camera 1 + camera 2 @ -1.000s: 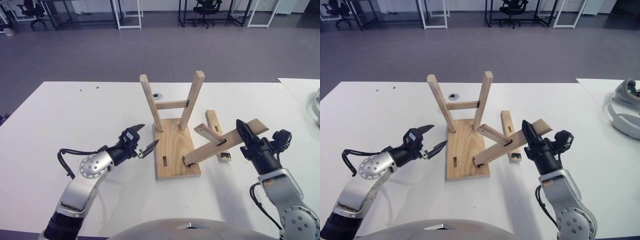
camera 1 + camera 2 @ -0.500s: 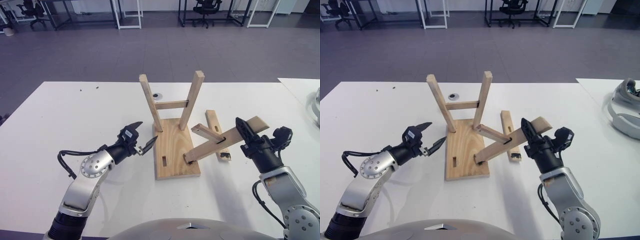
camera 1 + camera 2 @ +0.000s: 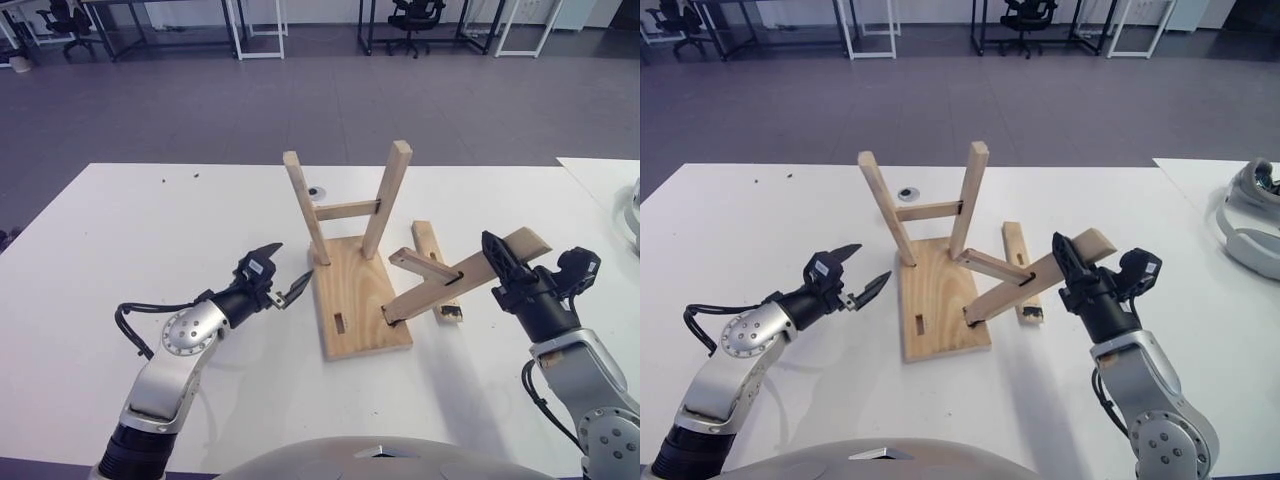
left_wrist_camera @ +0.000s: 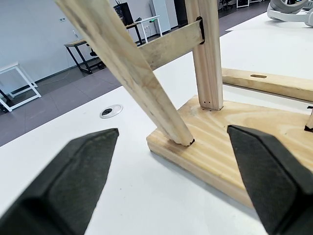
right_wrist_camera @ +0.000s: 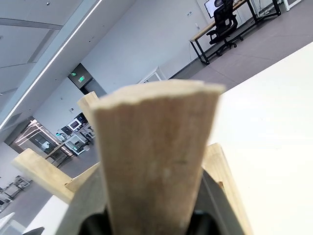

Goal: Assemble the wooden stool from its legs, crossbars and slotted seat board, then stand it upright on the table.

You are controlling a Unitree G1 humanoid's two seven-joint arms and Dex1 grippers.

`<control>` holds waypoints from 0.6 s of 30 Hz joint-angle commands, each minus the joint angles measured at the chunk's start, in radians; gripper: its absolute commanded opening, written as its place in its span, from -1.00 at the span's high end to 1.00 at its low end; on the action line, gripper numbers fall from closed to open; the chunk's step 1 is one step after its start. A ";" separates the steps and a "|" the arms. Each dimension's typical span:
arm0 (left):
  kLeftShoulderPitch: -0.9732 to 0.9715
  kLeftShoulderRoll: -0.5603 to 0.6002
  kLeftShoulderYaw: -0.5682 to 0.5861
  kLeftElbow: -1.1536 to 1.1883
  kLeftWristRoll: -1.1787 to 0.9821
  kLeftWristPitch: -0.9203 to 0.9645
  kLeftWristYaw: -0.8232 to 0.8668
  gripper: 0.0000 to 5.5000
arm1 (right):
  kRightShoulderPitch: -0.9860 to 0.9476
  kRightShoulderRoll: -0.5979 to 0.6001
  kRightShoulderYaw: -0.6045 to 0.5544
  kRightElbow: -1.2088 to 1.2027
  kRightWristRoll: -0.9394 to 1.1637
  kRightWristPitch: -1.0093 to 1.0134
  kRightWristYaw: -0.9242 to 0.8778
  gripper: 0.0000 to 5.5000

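Note:
The slotted seat board [image 3: 365, 305] lies flat mid-table, with two legs [image 3: 304, 208] and a crossbar [image 3: 345, 210] standing up from its far end. My right gripper [image 3: 497, 262] is shut on a third leg [image 3: 460, 275], held tilted. That leg's low end rests at the board's right edge, and a short crossbar [image 3: 415, 264] sticks out of it. In the right wrist view the held leg [image 5: 154, 161] sits between the fingers. A loose leg [image 3: 434, 262] lies on the table behind it. My left gripper [image 3: 295, 262] hangs open just left of the board, its fingers [image 4: 73, 186] apart before the nearer upright leg [image 4: 127, 73].
A round cable hole [image 3: 317, 190] sits in the table behind the stool. A white headset [image 3: 1252, 215] lies on the neighbouring table at far right. The left part of the table has free room. Desks and office chairs stand on the floor beyond.
The seat board with its two legs has slid and turned slightly to the right. The held leg and my right gripper moved right with it. My left gripper stayed about where it was.

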 commanded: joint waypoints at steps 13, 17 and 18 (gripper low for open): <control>-0.037 -0.036 -0.014 0.010 0.038 0.009 0.021 -0.49 | -0.104 -0.171 0.296 0.088 -0.538 0.162 -0.011 0.60; -0.044 -0.036 -0.013 0.017 0.045 0.005 0.024 -0.49 | -0.216 -0.119 0.230 0.050 -0.493 0.078 0.034 0.60; -0.045 -0.037 -0.012 0.018 0.045 0.004 0.025 -0.49 | -0.240 -0.115 0.213 0.041 -0.484 0.059 0.050 0.60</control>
